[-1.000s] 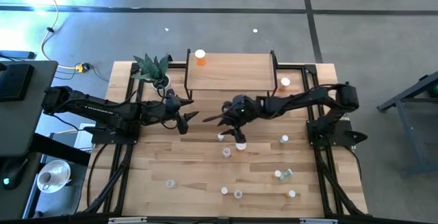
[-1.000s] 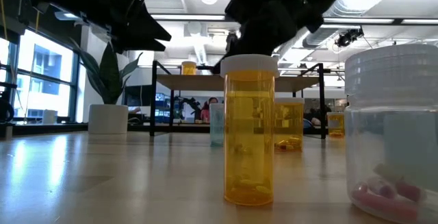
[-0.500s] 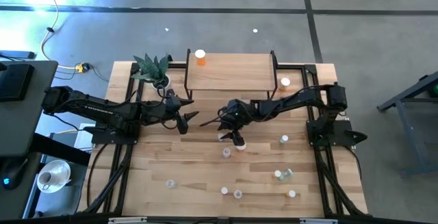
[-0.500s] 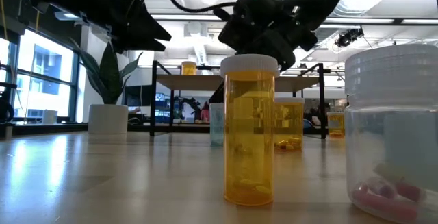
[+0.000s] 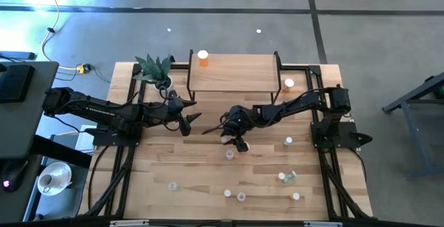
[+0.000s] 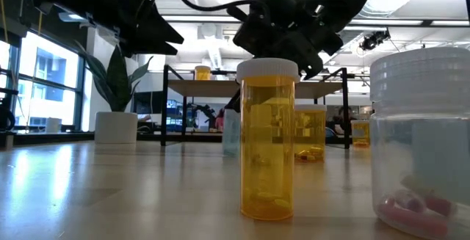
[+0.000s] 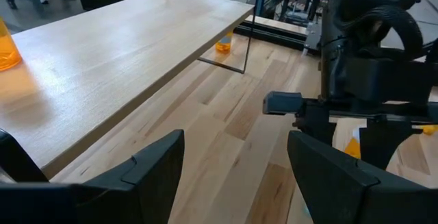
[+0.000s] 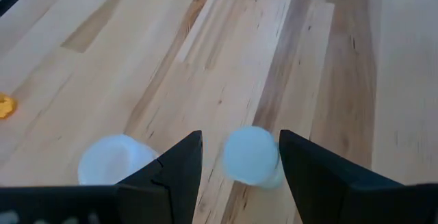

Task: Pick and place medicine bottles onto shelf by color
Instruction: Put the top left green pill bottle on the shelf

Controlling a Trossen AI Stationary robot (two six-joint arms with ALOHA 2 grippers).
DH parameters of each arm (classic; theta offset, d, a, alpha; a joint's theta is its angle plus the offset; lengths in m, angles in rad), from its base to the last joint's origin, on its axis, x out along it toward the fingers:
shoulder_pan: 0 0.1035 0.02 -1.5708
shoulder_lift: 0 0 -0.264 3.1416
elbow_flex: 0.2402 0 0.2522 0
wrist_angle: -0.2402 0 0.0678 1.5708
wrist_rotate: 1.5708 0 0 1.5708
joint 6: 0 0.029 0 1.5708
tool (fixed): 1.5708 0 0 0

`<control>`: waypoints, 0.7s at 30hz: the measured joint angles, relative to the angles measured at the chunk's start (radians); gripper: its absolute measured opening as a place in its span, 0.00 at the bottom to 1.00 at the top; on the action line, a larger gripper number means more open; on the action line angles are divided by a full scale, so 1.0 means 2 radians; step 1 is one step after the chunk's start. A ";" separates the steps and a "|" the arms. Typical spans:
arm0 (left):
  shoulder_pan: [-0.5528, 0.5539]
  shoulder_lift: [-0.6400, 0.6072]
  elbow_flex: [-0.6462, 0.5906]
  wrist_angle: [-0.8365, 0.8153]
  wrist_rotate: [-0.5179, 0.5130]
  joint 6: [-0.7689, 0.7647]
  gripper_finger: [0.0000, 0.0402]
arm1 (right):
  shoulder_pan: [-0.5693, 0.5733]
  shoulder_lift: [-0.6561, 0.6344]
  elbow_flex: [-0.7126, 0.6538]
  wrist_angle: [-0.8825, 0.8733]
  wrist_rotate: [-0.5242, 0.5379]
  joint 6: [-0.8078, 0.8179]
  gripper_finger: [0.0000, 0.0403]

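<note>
Grey concrete floor surrounded the light-wood bench (image 5: 159,164), and an open workshop with ceiling lights showed beyond it in the low view. From the left edge the left arm reached level across the bench, its tool (image 5: 189,119) hanging with fingers well parted and nothing between them, just in front of the shelf (image 5: 236,74) and beside the potted plant (image 5: 154,67). Opposite it, the right arm stretched in low from the right, folded at the elbow, with its tool (image 5: 232,131) tipped down toward the bench middle; its fingers (image 8: 171,169) stood part open and held nothing, a pale-capped bottle (image 8: 252,157) standing on the boards between them. One orange bottle (image 5: 202,57) stood on the shelf's back left corner; another stood just right of the shelf, and the other medicine bottles (image 5: 288,177) were scattered over the middle and near half of the bench.
</note>
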 joint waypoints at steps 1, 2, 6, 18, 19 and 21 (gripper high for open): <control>0.000 0.000 0.000 0.000 0.000 0.000 0.62 | -0.001 0.000 0.000 0.002 0.002 0.002 0.46; 0.000 0.000 0.000 0.000 0.000 0.000 0.62 | -0.002 0.000 0.000 0.003 0.002 0.004 0.46; 0.000 0.000 0.000 0.000 0.000 0.000 0.62 | -0.004 0.000 0.000 0.002 0.003 0.005 0.46; 0.000 0.000 0.000 0.000 0.000 0.001 0.62 | -0.004 0.015 -0.001 0.020 0.018 0.005 0.46; 0.000 0.000 0.000 0.000 0.000 0.001 0.62 | -0.004 0.015 -0.001 0.020 0.019 0.005 0.46; 0.000 0.000 0.000 -0.001 0.000 0.001 0.62 | -0.004 0.015 -0.001 0.018 0.020 0.005 0.46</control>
